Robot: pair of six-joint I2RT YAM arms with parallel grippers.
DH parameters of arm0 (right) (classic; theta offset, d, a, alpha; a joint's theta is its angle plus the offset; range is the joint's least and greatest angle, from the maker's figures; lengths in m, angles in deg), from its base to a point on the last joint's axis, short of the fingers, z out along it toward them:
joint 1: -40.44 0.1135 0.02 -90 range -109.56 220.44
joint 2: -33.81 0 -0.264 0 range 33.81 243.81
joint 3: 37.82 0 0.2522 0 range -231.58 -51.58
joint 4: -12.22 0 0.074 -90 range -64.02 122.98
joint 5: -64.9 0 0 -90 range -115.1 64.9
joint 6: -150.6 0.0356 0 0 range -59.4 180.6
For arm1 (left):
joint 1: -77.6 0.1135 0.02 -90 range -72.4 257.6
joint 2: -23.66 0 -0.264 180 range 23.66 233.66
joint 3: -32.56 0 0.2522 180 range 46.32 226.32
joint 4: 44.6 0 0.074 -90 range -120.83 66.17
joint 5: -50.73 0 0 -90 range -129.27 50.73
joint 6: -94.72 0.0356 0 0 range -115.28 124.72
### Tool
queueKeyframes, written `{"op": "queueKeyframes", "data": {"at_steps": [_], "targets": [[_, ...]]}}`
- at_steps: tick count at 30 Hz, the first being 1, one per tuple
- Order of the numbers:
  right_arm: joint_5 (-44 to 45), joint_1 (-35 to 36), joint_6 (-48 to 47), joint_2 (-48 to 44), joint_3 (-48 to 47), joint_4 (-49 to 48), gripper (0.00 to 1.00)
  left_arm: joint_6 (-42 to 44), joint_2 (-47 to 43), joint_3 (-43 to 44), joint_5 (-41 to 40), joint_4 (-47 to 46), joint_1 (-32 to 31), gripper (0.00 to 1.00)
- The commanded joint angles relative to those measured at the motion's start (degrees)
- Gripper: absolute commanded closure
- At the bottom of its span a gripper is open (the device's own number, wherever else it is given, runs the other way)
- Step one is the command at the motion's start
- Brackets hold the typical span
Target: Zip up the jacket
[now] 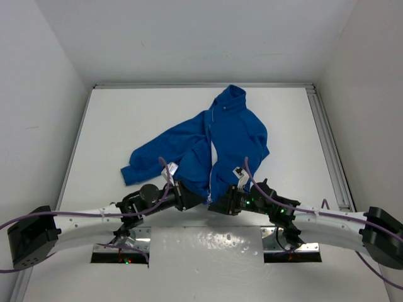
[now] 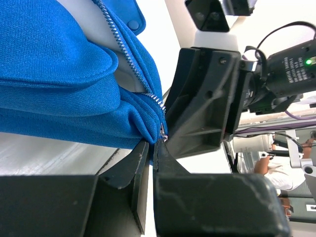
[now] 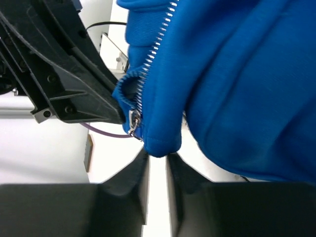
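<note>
Jacket (image 1: pixel 233 135) on table (image 1: pixel 126 119), collar 12, hem 6. Left gripper (image 2: pixel 152 148) closed tight on hem beside zipper (image 2: pixel 126 54) end. Right gripper (image 3: pixel 158 165) a slit apart, hem at tips; Left gripper's finger crowds it at 9.

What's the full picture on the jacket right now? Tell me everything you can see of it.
The jacket is royal-blue fleece and lies rumpled on the white table. Its collar is farthest from the arms, and one sleeve is spread toward the left arm's side. Its silver zipper is joined only at the hem, where the slider sits; above that the teeth part. The left gripper pinches the hem beside the slider. The right gripper, fingers slightly apart, is just under the hem fold.
</note>
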Motion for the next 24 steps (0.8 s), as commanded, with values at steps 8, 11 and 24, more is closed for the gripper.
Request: {"op": "queueKeyframes", "data": {"at_steps": [8,11,24], "targets": [[2.8,1.4,3.3,-1.1,1.7,-8.1,0.89,-1.1,0.9,-1.2,1.3,-4.8,-1.6,1.0],[3.4,1.5,3.7,-1.2,1.7,-8.3,0.79,-1.1,1.3,-1.2,0.7,-4.8,-2.3,1.0],[4.6,2.0,4.0,-0.3,2.2,-9.8,0.93,-1.0,1.2,-1.4,0.1,-4.7,-2.9,1.0]]}}
